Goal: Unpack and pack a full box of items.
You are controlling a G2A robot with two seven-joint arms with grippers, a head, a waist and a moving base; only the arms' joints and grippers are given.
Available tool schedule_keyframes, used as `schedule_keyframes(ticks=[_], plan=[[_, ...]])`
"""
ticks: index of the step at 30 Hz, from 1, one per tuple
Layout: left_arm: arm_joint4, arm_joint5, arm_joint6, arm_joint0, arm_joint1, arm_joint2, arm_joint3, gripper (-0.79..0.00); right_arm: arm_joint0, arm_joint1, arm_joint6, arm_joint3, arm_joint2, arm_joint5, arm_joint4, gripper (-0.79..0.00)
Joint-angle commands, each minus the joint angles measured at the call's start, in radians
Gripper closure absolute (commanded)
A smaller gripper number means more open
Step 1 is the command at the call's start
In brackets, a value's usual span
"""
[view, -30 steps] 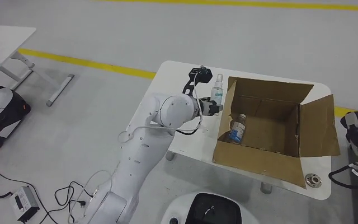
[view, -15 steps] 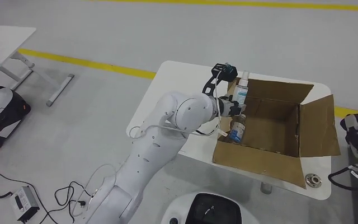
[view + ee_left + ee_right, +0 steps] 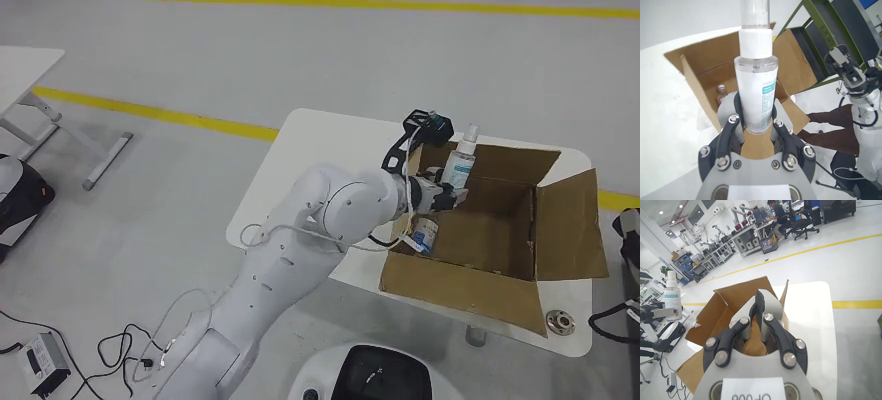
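From above, I see my left gripper [image 3: 447, 190] holding the spray bottle [image 3: 460, 163] upright over the box's [image 3: 465, 285] left edge. Left wrist: fingers [image 3: 738, 111] pinch the bottle's lower part. Right wrist: my right gripper [image 3: 758, 303] is pressed together, near the box.

left arm: extended to the box [image 3: 470, 288], elbow bent | left gripper [image 3: 756, 106]: above the box's left edge, fingers clamped on the upright spray bottle [image 3: 757, 85] | right gripper [image 3: 758, 306]: beside the box's opposite side, fingers pressed together, empty
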Motion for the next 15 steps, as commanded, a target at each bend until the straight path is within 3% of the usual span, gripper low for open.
schedule_keyframes(ticks=[1,7,15], plan=[[-0.049,-0.007,0.017,-0.045,-0.012,0.045,0.057,0.000,-0.006,0.000,-0.004,-0.005,0.008,0.002,0.003,0.000],[-0.161,0.024,0.053,-0.167,-0.059,0.177,0.292,0.000,-0.037,0.001,-0.020,-0.029,0.051,0.017,0.014,0.000],[-0.284,0.105,0.080,-0.220,-0.102,0.248,0.524,0.000,-0.068,0.002,-0.025,-0.046,0.101,0.025,0.024,0.000]])
